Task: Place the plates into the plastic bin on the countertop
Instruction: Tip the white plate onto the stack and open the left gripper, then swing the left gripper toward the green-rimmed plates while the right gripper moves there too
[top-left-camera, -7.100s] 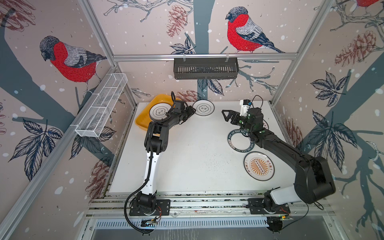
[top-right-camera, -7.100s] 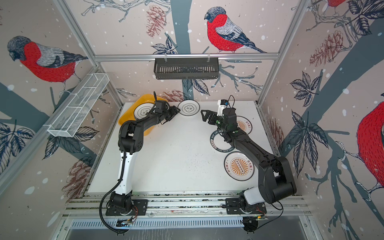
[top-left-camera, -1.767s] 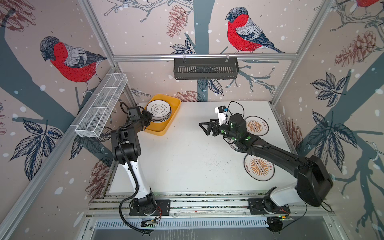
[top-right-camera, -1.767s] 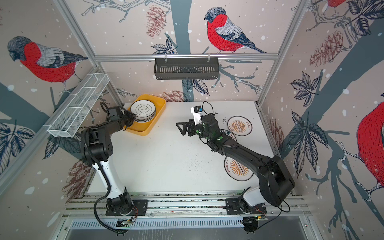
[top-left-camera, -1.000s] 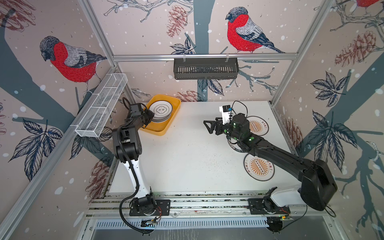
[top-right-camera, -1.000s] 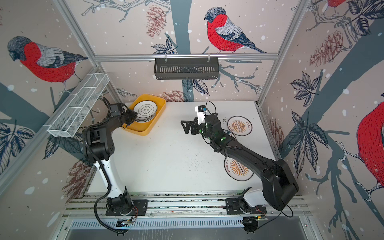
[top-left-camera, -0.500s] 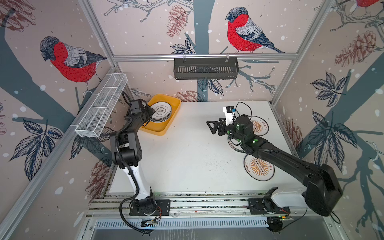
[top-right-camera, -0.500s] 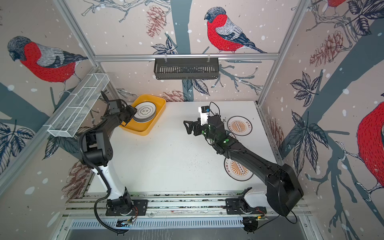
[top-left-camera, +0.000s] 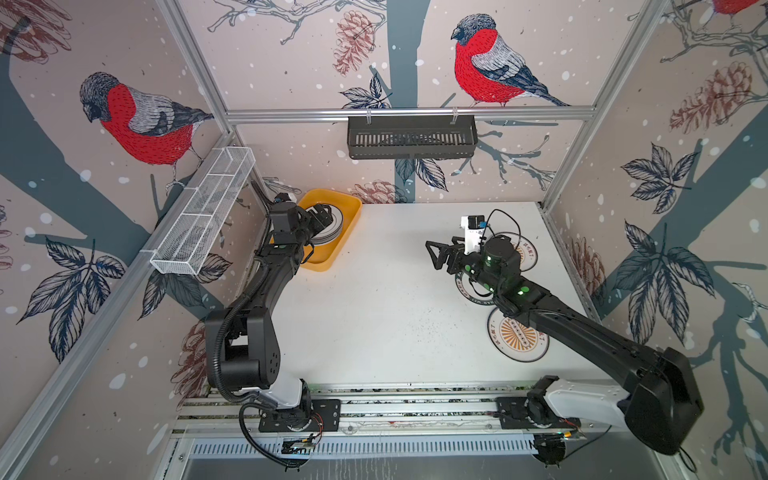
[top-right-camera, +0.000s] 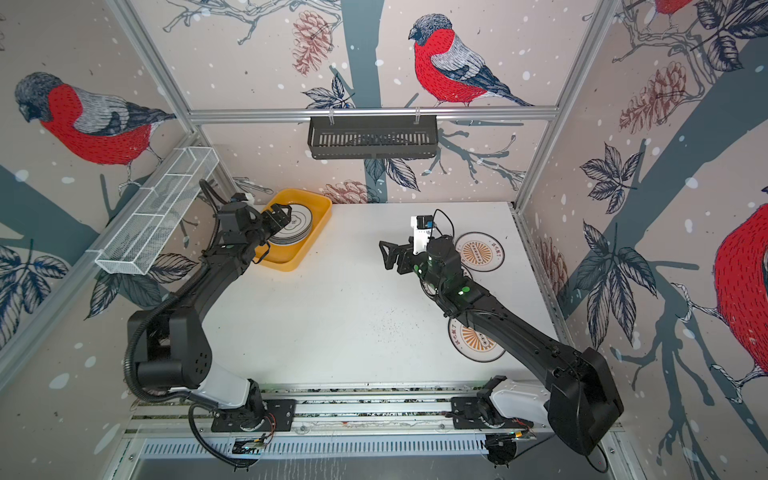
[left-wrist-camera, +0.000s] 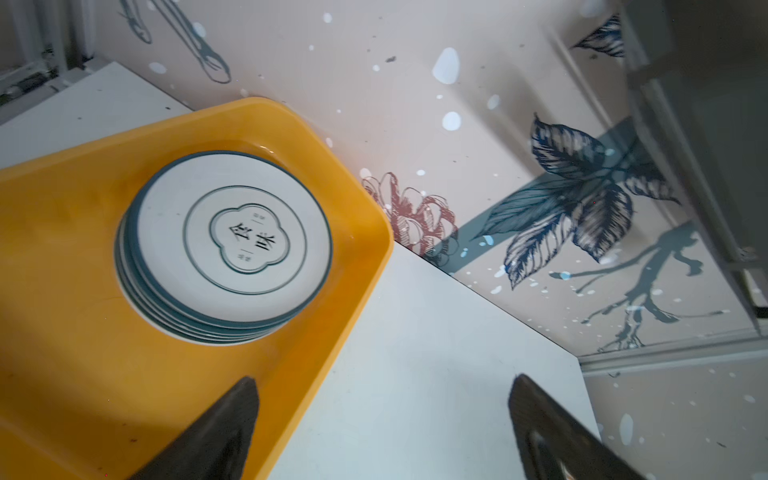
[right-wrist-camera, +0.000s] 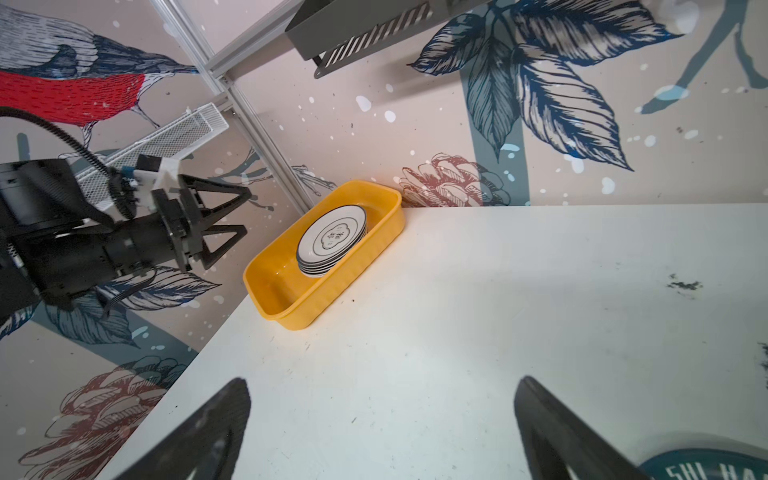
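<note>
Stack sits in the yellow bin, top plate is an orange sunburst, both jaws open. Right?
No. The top plate in the yellow bin carries a black flower emblem, not an orange sunburst; the left wrist view shows it. Jaws of the left gripper and right gripper are open.

The yellow bin (top-left-camera: 351, 216) sat at the countertop's (top-left-camera: 374, 311) far left corner, skewed to the back wall. In its far half lay a flat stack of plates (left-wrist-camera: 232, 241), topped by a black flower emblem. On the right side lay a sunburst plate (top-left-camera: 517, 338) near the front, a second sunburst plate (top-right-camera: 478, 251) farther back, and a lettered green-rimmed plate (right-wrist-camera: 706, 467) between them, largely hidden
</note>
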